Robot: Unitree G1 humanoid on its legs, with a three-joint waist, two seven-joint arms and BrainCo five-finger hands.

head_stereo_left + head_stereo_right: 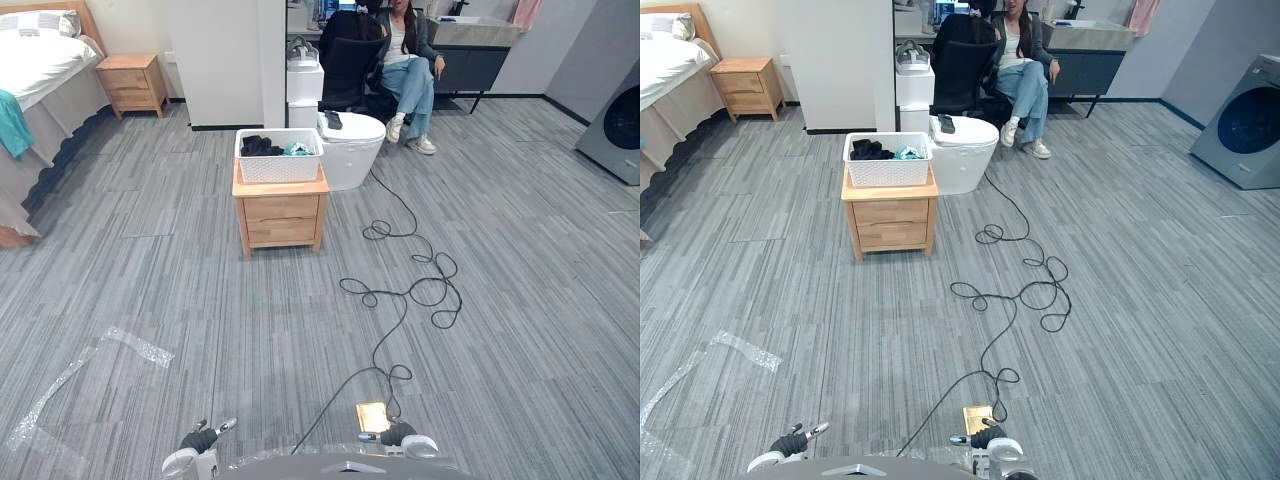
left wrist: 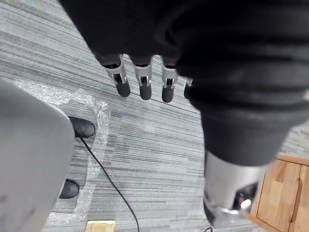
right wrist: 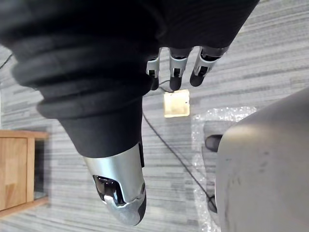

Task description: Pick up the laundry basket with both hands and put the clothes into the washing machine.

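A white laundry basket [image 1: 279, 160] with dark and teal clothes [image 1: 262, 146] in it stands on a small wooden nightstand [image 1: 281, 215] a few steps ahead, slightly left of centre. The grey washing machine [image 1: 1242, 125] stands at the far right edge of the room. My left hand [image 1: 200, 440] hangs low at the bottom left of the eye views, far from the basket; its fingers [image 2: 142, 82] are relaxed and hold nothing. My right hand [image 1: 397, 434] hangs at the bottom right, its fingers [image 3: 176, 70] also relaxed and empty.
A white rounded unit [image 1: 350, 145] stands right behind the nightstand. A person [image 1: 405, 70] sits on a chair beyond it. A bed [image 1: 30, 80] and a second nightstand [image 1: 130, 83] are at far left. A brass floor box [image 1: 372, 416] lies near my feet.
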